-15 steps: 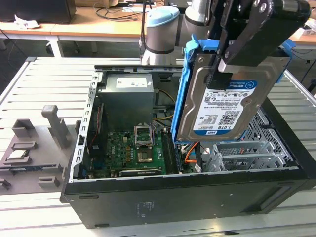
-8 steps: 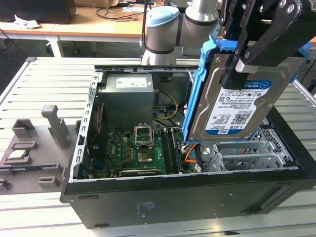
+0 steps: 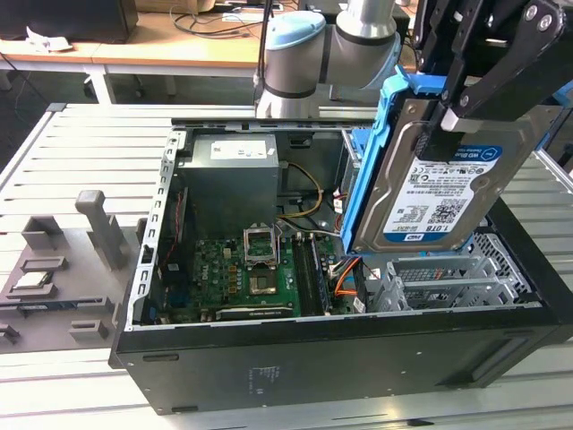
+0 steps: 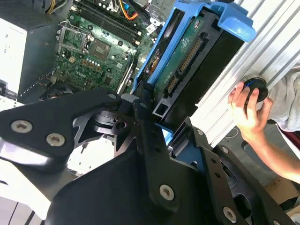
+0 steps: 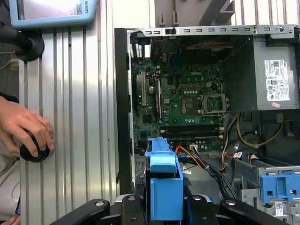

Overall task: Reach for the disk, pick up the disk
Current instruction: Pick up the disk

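gripper (image 3: 448,112): clenched on the disk (image 3: 436,184), upper right of the exterior view, held clear above the drive cage (image 3: 439,282).
grip tip: hold it level and square; blue bracket (image 5: 164,185) looks like it can snag cables (image 5: 206,164).
case (image 3: 269,367): open; motherboard (image 3: 246,278) at centre, power supply (image 3: 228,184) behind.
hand (image 5: 23,129): on a black knob (image 5: 33,152), left edge of the first wrist view, outside the case.

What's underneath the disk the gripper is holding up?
The disk, clamped in the gripper, hangs above the open computer case. Below it are a silver drive cage and orange cables; the cage's interior is visible.
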Controlling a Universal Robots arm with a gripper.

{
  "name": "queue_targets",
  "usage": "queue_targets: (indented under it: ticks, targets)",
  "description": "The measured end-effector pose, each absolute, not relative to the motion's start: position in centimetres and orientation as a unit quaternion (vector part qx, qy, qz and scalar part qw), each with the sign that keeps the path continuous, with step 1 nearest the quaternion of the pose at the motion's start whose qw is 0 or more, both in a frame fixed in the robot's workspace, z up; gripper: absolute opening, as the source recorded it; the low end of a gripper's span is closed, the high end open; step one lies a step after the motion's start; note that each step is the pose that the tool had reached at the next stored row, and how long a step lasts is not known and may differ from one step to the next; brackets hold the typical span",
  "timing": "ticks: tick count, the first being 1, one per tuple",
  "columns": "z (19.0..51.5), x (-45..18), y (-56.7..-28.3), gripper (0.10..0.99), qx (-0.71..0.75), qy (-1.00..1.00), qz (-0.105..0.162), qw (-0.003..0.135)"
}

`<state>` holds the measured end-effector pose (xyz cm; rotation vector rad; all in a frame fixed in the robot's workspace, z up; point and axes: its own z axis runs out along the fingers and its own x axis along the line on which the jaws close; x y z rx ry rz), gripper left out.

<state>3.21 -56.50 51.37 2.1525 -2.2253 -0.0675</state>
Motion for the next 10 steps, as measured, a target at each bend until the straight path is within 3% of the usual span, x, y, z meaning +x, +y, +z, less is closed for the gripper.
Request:
queue_targets:
  ticks: [10]
  targets:
    - [50.1,4.8,-56.3,0.365,0.695,-0.718,-0.028,0.028]
